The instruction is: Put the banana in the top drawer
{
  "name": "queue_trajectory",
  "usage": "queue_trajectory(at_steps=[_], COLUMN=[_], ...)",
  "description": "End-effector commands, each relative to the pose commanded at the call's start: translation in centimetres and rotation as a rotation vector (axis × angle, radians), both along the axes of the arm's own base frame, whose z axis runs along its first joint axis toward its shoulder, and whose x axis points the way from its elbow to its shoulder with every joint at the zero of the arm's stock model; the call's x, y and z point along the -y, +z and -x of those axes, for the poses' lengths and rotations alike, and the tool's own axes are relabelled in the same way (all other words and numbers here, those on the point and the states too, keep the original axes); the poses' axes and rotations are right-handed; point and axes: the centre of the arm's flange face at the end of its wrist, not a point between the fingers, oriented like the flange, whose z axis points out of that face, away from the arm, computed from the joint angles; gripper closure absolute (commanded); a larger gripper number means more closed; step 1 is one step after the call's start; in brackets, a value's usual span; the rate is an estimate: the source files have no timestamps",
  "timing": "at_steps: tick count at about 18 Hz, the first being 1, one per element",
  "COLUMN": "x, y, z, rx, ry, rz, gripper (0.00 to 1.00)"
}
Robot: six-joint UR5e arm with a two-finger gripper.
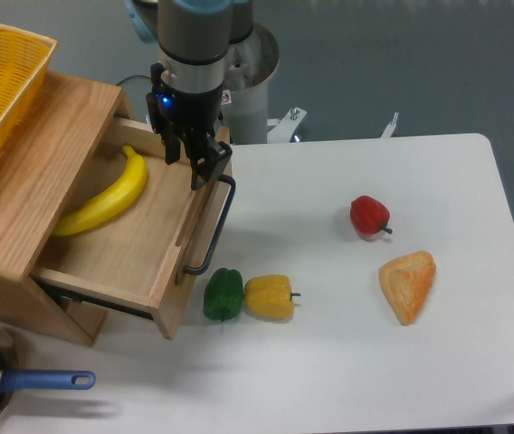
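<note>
The long curved yellow banana [105,201] lies inside the open light-oak top drawer [139,244] (placement looks done), so my end effector [191,165], fingers parted and empty, hangs above its right wall.

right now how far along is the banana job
Mostly done: the banana lies inside the open drawer, free of the gripper. In hand: nothing; the gripper is empty above the drawer's right edge, near the handle. Left: only clearing the arm away; the drawer is not yet shut.

Top drawer [139,249] matt oak; banana [105,200] smooth.
</note>
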Motion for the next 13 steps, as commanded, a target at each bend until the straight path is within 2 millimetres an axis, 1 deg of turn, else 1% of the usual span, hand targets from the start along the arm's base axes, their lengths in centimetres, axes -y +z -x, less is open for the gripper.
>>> queue_trajectory(at_steps=[3,5,8,9,11,13], x=[1.9,3.9,6.2,6.7,7.1,7.5], y=[-0.4,-0.4,0.2,0.1,0.0,-0.1], z=[3.0,5.7,8.5,9.2,9.8,10.6], rx=[-0.03,-0.066,-0.104,-0.113,-0.167,-0.239], ry=[-0.048,-0.065,-0.089,-0.104,-0.141,-0.139], rz=[0.002,0.01,0.012,0.016,0.053,0.12], gripper=[0.39,0.39,0.39,0.39,0.39,0.33])
